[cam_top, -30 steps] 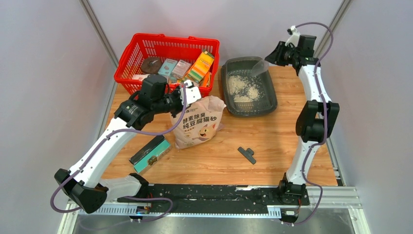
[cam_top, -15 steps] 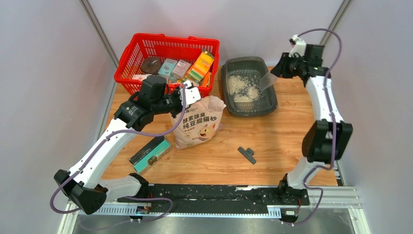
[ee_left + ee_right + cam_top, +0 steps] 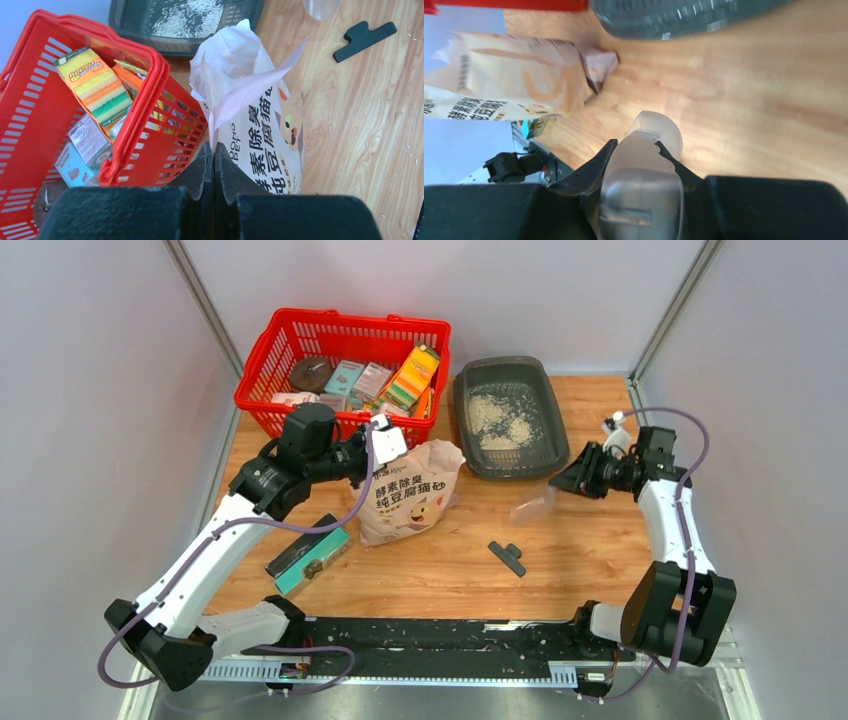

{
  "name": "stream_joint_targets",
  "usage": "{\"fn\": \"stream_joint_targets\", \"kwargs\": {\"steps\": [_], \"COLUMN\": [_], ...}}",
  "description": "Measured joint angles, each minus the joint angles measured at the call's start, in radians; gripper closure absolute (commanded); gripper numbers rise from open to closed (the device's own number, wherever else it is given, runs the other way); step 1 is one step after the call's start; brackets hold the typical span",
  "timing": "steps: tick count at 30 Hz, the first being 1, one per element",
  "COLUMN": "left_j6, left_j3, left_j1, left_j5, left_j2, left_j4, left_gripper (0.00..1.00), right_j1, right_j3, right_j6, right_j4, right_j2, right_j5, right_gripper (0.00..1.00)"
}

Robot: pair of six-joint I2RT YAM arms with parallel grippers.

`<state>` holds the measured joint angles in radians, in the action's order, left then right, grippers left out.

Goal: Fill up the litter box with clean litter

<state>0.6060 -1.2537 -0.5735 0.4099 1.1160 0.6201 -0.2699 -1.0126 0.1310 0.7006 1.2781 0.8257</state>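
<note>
The dark grey litter box [image 3: 462,425] sits at the back of the table, with pale litter [image 3: 500,420] spread inside; it also shows in the left wrist view [image 3: 125,27]. The pinkish-beige litter bag [image 3: 405,495] stands open to the left of it. My left gripper [image 3: 385,440] is shut on the bag's top flap [image 3: 250,90]. My right gripper [image 3: 575,483] is shut on a clear plastic scoop [image 3: 532,505], held low over the wood in front of the box. The scoop [image 3: 659,130] looks empty.
A red mesh basket [image 3: 262,365] with several packages stands left of the litter box. A teal-and-black box [image 3: 308,555] lies near the left front. A black clip [image 3: 508,557] lies on the wood in front of the bag.
My right arm has swung the scoop from above the litter box down and toward the front, to low over the table. The left gripper keeps its hold on the bag.
</note>
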Motion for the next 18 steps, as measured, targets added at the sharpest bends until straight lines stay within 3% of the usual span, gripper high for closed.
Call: {"fn": "stream_joint_targets", "kwargs": {"steps": [4, 9, 18], "left_j6": [-0.003, -0.007, -0.010], "left_j3": [0.011, 0.011, 0.012], "left_j1": [0.000, 0.000, 0.000], "left_j5": [0.006, 0.006, 0.010], "left_j2": [-0.014, -0.015, -0.019], "left_j4": [-0.003, -0.003, 0.001], "left_gripper": [1.00, 1.00, 1.00], "right_j1": [-0.014, -0.082, -0.254], "right_j3": [0.124, 0.160, 0.270], "right_j6": [0.011, 0.020, 0.142], "right_j4": [0.019, 0.008, -0.097], "right_j2": [-0.008, -0.002, 0.145], "right_j5": [0.004, 0.006, 0.014], "right_gripper": [0.94, 0.94, 0.89]}}
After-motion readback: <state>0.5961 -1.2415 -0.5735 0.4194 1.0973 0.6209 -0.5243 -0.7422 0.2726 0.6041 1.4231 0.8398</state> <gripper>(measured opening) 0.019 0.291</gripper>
